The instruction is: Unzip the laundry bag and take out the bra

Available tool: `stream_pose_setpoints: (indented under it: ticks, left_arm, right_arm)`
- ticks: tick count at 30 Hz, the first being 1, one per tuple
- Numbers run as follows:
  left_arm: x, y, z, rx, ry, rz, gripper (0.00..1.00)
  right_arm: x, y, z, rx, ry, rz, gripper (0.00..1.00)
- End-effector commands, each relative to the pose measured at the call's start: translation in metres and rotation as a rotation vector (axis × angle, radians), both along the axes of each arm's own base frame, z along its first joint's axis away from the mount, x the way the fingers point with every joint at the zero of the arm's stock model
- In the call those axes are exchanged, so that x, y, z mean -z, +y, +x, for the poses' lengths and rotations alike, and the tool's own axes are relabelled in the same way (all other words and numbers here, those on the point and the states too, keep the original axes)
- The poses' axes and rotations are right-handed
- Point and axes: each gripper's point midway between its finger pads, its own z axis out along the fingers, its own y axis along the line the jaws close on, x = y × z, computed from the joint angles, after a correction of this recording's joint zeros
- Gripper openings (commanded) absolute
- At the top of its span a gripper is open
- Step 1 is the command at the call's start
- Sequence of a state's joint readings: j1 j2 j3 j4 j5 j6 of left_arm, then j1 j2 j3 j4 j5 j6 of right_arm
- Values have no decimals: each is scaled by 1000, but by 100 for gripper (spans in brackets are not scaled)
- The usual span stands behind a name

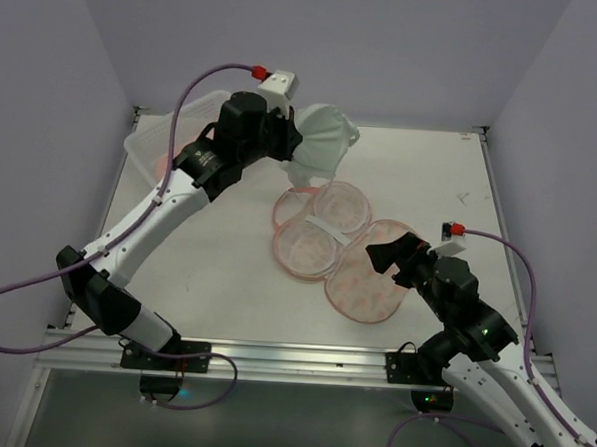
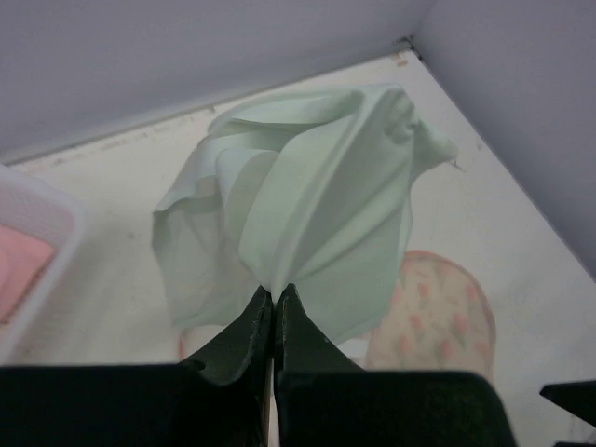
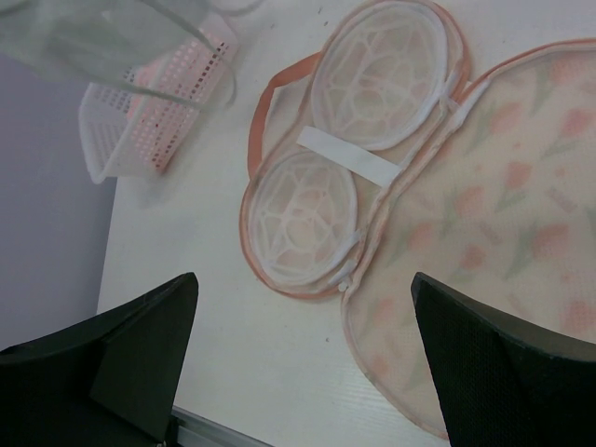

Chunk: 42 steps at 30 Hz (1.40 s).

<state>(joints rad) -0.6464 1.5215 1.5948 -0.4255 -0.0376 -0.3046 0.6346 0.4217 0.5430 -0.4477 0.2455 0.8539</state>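
Left gripper (image 2: 276, 298) has its jaws pinched together on a fold of the bra (image 2: 307, 223). The bra hangs bunched in the air above the far side of the table (image 1: 225, 280), clear of the surface and to the right of the clear tub (image 1: 147, 146). Nearer and further right, the laundry bag (image 1: 337, 251) lies flat and spread fully open, zip undone. One half shows two pale mesh cups, both empty, and the other shows the printed fabric. Right gripper (image 1: 382, 256) sits over the bag's right half with its fingers wide apart, holding nothing. By this showing, the unzipping and the removal both look done; at most, setting the bra down remains.
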Motion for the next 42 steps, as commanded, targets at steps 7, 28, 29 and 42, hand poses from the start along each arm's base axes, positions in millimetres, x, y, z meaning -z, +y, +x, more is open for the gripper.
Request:
stream_pose_setpoints:
  ticks: [7,28,29,42]
  left_arm:
    - [-95,129,66,-226,-185,119,0]
    - [37,271,182,-288,112,224,0]
    - [53,271,181,-280,149,230,0]
    - [143,347,126,-450,476,522,0]
  right_arm:
    - [-24,-4,5,19,-53,-2,98]
    - [-24,5,7,-25,-32,-32,98]
    - [-24,5,7,-27,-31,-37,98]
    - [-33,25,16,-109,16,-102,98]
